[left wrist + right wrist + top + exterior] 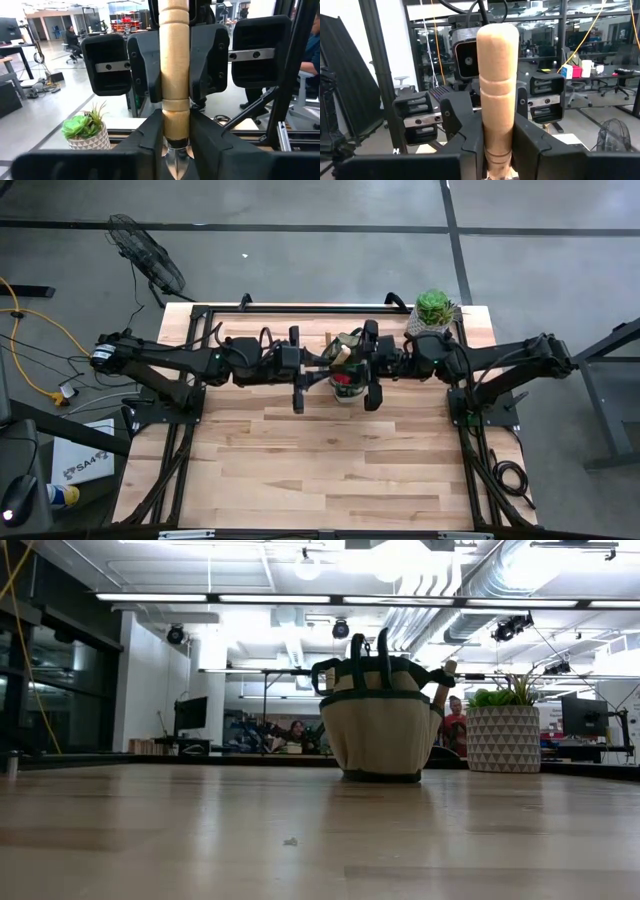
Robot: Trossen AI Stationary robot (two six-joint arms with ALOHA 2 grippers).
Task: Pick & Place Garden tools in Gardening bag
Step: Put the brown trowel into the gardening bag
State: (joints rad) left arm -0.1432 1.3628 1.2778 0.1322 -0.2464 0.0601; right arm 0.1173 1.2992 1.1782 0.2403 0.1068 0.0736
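I find the pale patterned plant pot (504, 738) with its green succulent (434, 306) at the table's (330, 470) far right corner, just beside the gardening bag (378, 730) in the low view. A standing fan (148, 252) sits on the floor beyond the far left corner, clear of the work.

The bag is round, tan with dark green trim and loop handles, standing upright at the far centre of the table. From above, both arms meet over it and largely cover it.

The wrist views show what the overhead view hides: a turned wooden tool handle (175, 65) stands upright between both arms. The left gripper (176, 131) is clenched on its lower end near the metal ferrule; the right gripper (498, 145) is closed around the same handle from the opposite side.
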